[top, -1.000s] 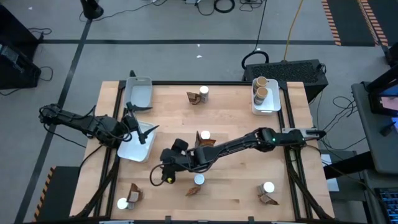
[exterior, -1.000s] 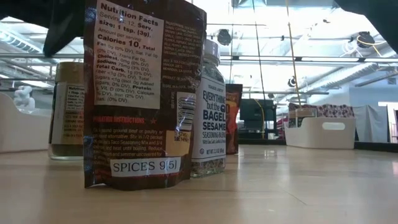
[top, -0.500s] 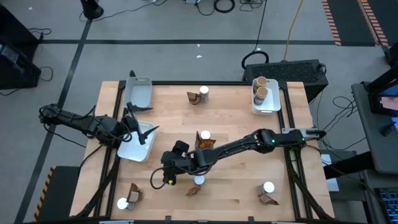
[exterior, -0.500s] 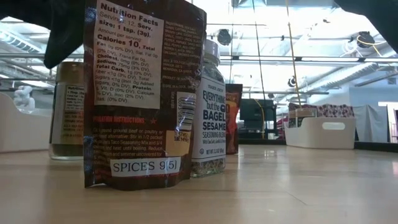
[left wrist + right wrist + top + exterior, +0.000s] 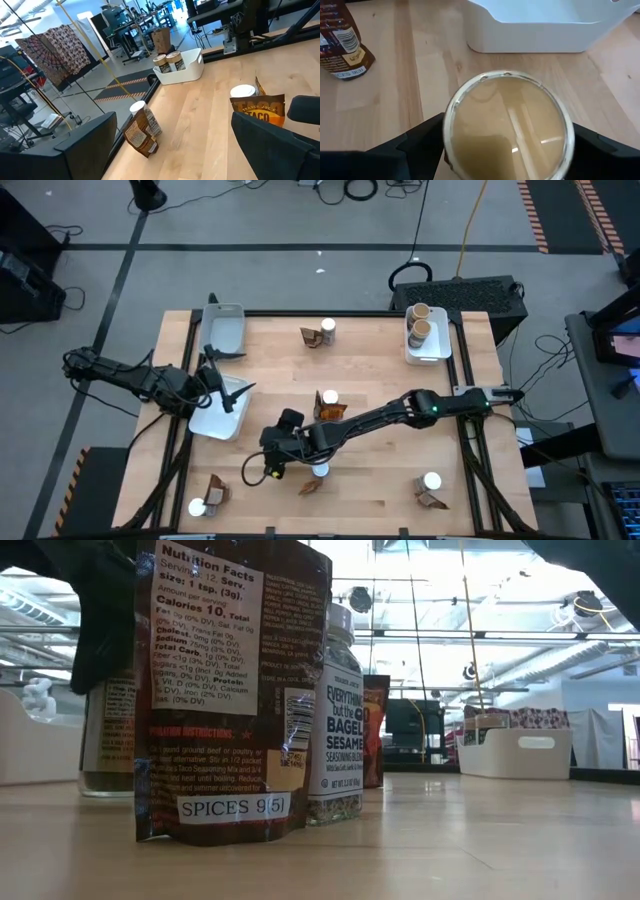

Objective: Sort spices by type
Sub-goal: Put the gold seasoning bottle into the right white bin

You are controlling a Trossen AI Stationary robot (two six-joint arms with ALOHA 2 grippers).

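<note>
With its fingers spread wide, the right pincer (image 5: 507, 150) straddles a tan-lidded jar (image 5: 509, 125) without gripping it.

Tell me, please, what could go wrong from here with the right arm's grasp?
The right gripper straddles the tan-lidded jar with open fingers. An off-centre squeeze might tip it. On lifting away, the low-slung right arm could knock over the white-lidded jar and packet close beside it.

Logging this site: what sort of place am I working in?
Probably a robotics lab or workshop: a wooden table on a black frame, cables on the floor, and more workstations beyond.
</note>
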